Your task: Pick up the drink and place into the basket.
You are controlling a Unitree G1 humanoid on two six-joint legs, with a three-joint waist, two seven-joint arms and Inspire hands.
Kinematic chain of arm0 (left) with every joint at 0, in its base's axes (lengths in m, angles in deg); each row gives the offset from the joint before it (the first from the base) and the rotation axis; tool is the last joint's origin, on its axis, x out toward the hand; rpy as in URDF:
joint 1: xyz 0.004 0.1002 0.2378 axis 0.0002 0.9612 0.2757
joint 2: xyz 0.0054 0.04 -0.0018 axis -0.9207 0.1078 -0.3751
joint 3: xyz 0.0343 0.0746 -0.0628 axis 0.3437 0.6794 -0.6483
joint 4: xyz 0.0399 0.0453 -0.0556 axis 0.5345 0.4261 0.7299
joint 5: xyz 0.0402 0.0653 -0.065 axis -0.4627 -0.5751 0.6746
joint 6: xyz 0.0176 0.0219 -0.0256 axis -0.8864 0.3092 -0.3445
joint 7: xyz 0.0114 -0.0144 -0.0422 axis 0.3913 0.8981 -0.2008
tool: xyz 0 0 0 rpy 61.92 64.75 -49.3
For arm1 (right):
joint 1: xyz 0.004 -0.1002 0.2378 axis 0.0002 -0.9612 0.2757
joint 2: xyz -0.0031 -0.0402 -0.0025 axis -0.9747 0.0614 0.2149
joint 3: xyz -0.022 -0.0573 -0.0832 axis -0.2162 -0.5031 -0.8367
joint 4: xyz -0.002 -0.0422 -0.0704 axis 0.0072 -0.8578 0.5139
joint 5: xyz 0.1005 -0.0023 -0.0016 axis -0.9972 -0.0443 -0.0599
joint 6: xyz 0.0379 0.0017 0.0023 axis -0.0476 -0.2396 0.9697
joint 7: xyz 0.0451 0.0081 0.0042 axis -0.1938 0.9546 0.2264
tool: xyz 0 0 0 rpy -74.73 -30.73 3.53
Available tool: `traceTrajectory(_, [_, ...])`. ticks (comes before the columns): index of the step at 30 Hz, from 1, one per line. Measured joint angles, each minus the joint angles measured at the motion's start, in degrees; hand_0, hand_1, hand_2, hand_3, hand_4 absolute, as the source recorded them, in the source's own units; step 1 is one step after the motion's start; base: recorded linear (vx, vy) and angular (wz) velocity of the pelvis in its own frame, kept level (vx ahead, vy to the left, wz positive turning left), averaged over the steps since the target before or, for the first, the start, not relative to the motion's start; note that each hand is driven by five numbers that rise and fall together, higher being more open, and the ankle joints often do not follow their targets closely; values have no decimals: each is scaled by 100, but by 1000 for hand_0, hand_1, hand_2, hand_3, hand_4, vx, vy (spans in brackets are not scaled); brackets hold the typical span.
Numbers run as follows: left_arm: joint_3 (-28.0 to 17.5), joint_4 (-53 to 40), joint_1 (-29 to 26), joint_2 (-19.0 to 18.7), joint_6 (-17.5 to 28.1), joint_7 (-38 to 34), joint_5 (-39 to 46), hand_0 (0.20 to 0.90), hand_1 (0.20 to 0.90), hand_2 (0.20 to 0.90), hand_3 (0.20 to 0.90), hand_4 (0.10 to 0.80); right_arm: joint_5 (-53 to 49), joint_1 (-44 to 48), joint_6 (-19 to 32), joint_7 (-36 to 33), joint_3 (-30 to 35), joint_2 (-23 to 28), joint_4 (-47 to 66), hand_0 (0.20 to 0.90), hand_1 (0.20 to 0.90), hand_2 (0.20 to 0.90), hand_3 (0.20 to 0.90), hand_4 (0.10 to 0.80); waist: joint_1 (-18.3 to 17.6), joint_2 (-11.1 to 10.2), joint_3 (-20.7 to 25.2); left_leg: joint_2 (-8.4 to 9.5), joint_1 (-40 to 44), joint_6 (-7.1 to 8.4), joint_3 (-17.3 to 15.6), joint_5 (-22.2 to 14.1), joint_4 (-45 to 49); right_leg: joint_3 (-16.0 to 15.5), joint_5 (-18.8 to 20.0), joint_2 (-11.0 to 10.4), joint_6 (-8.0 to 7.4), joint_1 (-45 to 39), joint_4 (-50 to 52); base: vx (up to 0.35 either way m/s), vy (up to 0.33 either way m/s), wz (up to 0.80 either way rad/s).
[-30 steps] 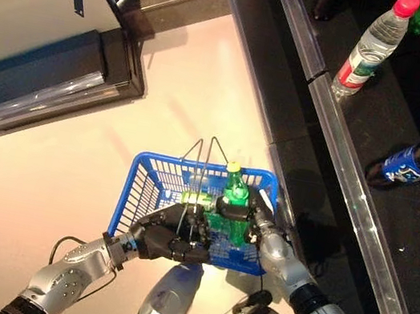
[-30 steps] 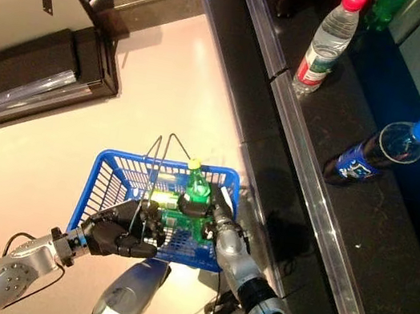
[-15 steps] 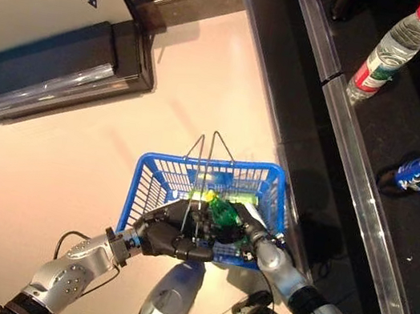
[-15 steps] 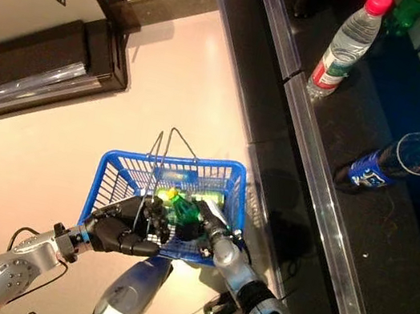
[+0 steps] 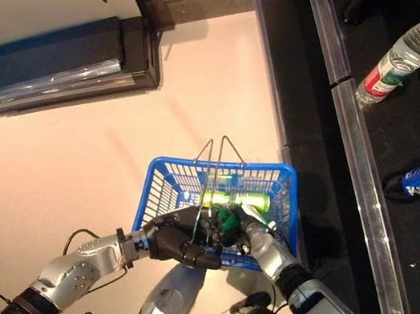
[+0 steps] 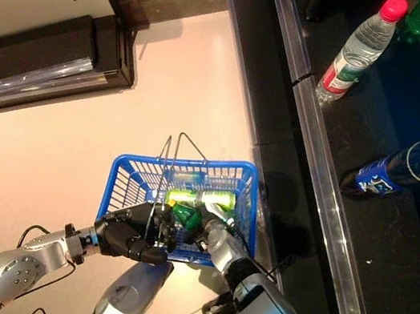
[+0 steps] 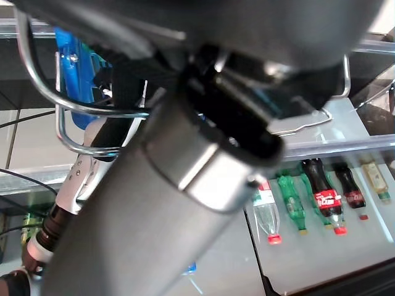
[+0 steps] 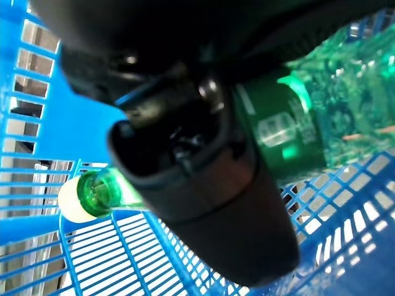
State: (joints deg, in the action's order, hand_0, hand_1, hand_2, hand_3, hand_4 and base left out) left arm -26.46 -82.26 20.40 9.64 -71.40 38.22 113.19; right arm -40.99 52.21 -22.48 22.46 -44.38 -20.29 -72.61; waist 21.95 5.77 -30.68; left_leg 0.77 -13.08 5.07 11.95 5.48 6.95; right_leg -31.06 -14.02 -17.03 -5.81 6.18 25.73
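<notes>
One green plastic drink bottle with a pale cap lies tilted inside one blue plastic mesh basket, beside a green can. The right hand curls around the bottle. The left hand grips the basket's wire handles. Several bottles stand on the dark counter.

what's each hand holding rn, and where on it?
Left hand: shut on the blue basket's wire handles. Right hand: shut on the green bottle, round its body, inside the basket.

Left hand curled tight, gripping; right hand fingers clasped, arm reaching in.
</notes>
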Motion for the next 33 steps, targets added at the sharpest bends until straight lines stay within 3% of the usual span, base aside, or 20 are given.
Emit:
traceTrajectory(9, [4,0,-27,-4,-2,-216,0,300,300,300,200,100,-655,-174,78,-235,103,-1,202,900,900,900,900,800,-11,-6,0,-14,-2,7,-13,4,13,83,1,41,10,8,-7,-1,4,0])
traceTrajectory(15, [-35,3,-11,-24,9,-264,-29,300,300,300,200,100,-713,-808,-8,-613,208,585,1647,900,900,900,900,800,-138,-74,-20,-56,-2,3,-81,2,12,226,83,131,18,23,-125,-17,33,-6])
traceTrajectory(17, [-96,9,121,-35,34,-359,-116,300,300,300,200,100,-718,-1096,60,-840,386,865,2458,900,900,900,900,800,-274,-201,-15,-88,5,-22,-228,-13,23,347,177,179,14,49,-203,-11,15,-24])
traceTrajectory(21, [-250,36,275,82,98,-357,-138,300,300,300,200,100,-679,-1638,137,-940,757,948,3334,900,900,900,900,800,-451,-290,-32,-148,6,-47,-360,-20,19,482,289,262,7,59,-386,-31,46,-18])
traceTrajectory(22, [-434,106,496,215,181,-358,-138,300,300,300,200,100,-601,-2058,365,-978,888,998,3970,900,900,900,900,800,-533,-344,-15,-155,21,-72,-432,-30,19,621,340,307,-7,48,-454,-28,33,-23])
traceTrajectory(28, [-483,682,573,372,451,-364,-145,300,300,300,200,100,-551,-2608,788,-1000,1354,1123,4381,900,900,900,900,800,-893,-481,-18,-231,101,-105,-657,-38,8,839,481,410,-12,-9,-678,-21,31,-19])
traceTrajectory(29, [-510,876,704,541,581,-381,-145,300,300,300,200,100,-545,-3044,1075,-1058,1706,1251,4807,900,900,900,900,800,-1011,-516,-8,-241,135,-130,-752,-44,-2,967,542,451,-24,-8,-736,-23,50,-31])
traceTrajectory(33, [-674,1233,768,887,873,-463,-133,300,300,300,200,100,-720,-3343,1479,-1027,2325,1457,4991,900,900,900,900,800,-1278,-572,-5,-314,310,-170,-971,-52,-92,1161,720,536,-35,-121,-995,-11,36,-31])
